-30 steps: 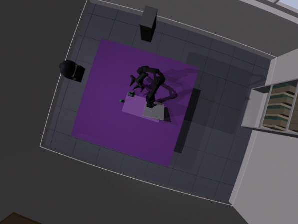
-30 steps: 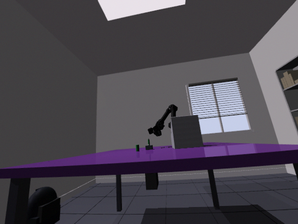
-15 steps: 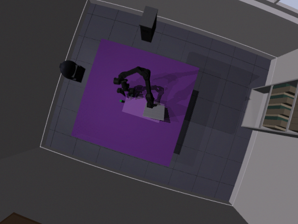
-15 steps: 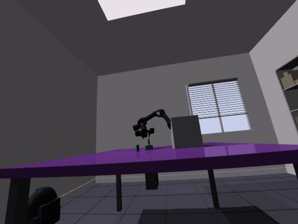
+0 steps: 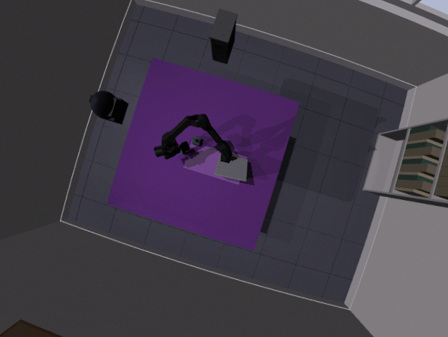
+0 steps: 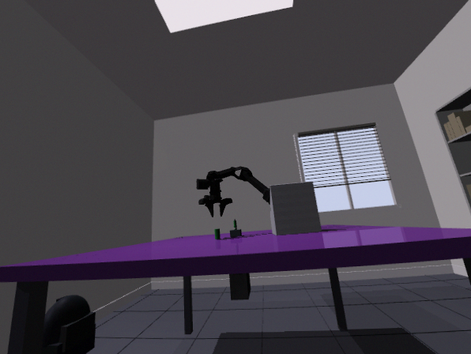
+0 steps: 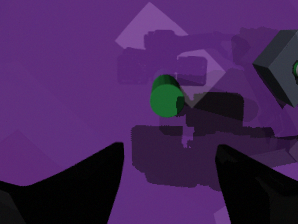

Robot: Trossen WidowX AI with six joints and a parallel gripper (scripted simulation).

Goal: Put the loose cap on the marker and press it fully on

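A green cap [image 6: 216, 234] [image 7: 165, 98] stands upright and loose on the purple table [image 6: 276, 253] [image 5: 169, 195]. To its right, a green marker [image 6: 235, 223] stands upright in a dark grey holder block [image 6: 235, 234] [image 5: 197, 141] [image 7: 282, 66]. My gripper [image 6: 216, 213] [image 7: 170, 152] [image 5: 185, 148] hangs open and empty a short way above the cap, fingers pointing down. In the wrist view the cap lies between and ahead of the two fingers. In the overhead view the gripper largely hides the cap.
A grey box [image 6: 294, 209] [image 5: 231, 169] stands on the table at the arm's base, right of the holder. A dark cabinet [image 5: 223, 37] and a chair [image 5: 107, 105] stand on the floor beside the table. Shelves [image 5: 413, 162] line the right wall.
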